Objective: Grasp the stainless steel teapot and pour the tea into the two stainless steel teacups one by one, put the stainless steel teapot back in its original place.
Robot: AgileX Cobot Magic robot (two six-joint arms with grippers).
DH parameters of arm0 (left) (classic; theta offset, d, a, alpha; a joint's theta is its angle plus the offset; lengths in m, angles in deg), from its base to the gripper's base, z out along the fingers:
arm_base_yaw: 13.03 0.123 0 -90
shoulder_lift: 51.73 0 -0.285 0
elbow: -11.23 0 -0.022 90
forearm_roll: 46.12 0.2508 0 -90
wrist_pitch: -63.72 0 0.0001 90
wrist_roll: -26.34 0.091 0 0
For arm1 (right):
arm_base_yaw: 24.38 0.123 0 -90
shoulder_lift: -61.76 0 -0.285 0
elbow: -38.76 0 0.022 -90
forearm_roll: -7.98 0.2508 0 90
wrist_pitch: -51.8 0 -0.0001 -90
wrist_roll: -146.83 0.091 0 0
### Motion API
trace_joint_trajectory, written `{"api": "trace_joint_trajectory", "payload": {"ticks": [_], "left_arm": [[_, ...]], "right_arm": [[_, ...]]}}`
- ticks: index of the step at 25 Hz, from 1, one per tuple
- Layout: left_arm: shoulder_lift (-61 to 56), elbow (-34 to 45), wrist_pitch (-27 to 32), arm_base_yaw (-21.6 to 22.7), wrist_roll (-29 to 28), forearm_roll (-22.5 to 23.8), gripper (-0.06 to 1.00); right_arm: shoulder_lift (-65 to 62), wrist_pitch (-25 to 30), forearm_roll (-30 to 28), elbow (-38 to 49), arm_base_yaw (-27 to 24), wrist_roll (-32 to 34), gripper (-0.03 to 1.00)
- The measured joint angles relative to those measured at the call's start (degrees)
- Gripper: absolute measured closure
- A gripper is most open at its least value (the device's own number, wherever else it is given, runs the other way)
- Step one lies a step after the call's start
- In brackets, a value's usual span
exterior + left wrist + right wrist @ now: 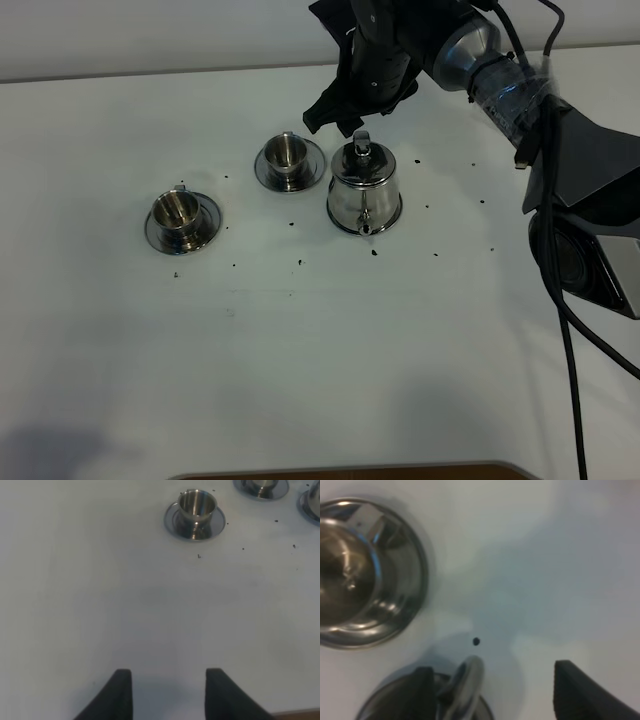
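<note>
Table (300, 380) carries it all. Your right gripper (338, 120) hangs just behind and above the teapot (364, 195), fingers (580, 690) spread, pinching nothing. The teapot stands upright, spout toward the near edge. In the right wrist view its loop handle (469, 682) lies close to one finger, not midway. So shift sideways until it is centred, lower, then close firmly: polished steel will slip, I judge. Lift level so nothing leaves the spout early.

Count two grippers — the left gripper (170, 695) is well away from the teapot, fingers spread, empty. Then one teapot and two teacups, each on its saucer (212, 225): the nearer teacup (288, 152) just beside the teapot, the farther teacup (180, 212) well beyond. Dark specks (300, 263) — too many to count.
</note>
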Motion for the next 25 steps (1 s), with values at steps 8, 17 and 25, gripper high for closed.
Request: {"api": "trace_joint_trajectory", "payload": {"ticks": [8, 17, 25], "left_arm": [[0.0, 0.0, 0.0, 0.0, 0.0, 0.0, 0.55], [0.0, 0.0, 0.0, 0.0, 0.0, 0.0, 0.55], [0.0, 0.0, 0.0, 0.0, 0.0, 0.0, 0.55]], "right_arm": [[0.0, -0.18, -0.88, 2.7, -0.82, 0.21, 0.45], [0.0, -0.18, -2.78, 2.7, -1.43, 1.13, 0.45], [0.0, -0.18, -3.21, 2.7, -2.92, 1.5, 0.45]]}}
